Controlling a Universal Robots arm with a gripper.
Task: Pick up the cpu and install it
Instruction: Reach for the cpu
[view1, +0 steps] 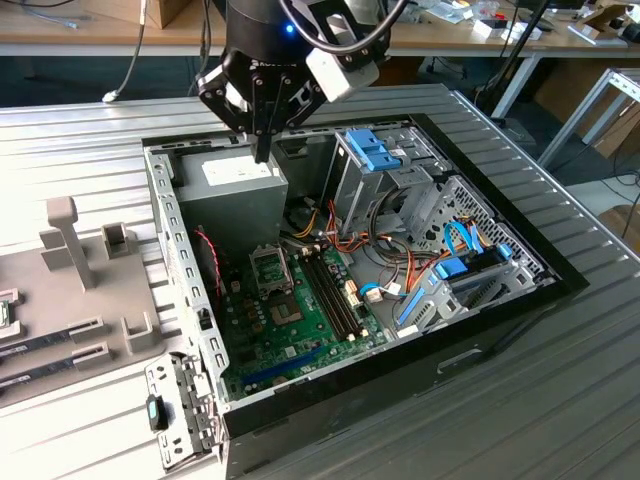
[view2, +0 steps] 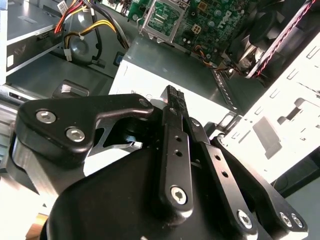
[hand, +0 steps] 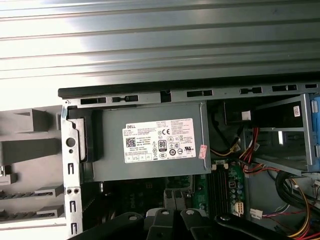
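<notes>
- The gripper (view1: 262, 150) hangs from the black arm with its tips pointing straight down. Its two black fingers (view2: 175, 145) are drawn together until the tips meet, and they hold nothing.
- Just below the tips lies the flat top of a grey power supply (view1: 235, 195) with a white label. In the exterior view I cannot tell whether the tips touch it or sit just above it.
- The power supply sits in the far corner of an open computer case (view1: 165, 230), on the exterior view's left side of that case. In the first wrist view its label (hand: 159, 140) faces the camera.
- On the case floor, nearer than the power supply, lies a green motherboard (view1: 290, 330). Near its far end is a metal-framed socket (view1: 270, 268), seen in the second wrist view as a silver frame (view2: 160, 22) past the fingertips.
- Red, yellow and orange cables (view1: 340, 235) run across the middle of the case, and a metal drive cage (view1: 375, 170) with blue latches stands toward the exterior view's right.
- The case rests on a ribbed metal table (view1: 560, 400).
- On the table, to the exterior view's left of the case, sits a grey tray (view1: 110, 290) with two long dark memory sticks (view1: 60, 335) in its slots.
- The cpu (view1: 5, 310) appears to be the small green-edged piece on that tray, cut off by the exterior view's left edge and well apart from the gripper.
</notes>
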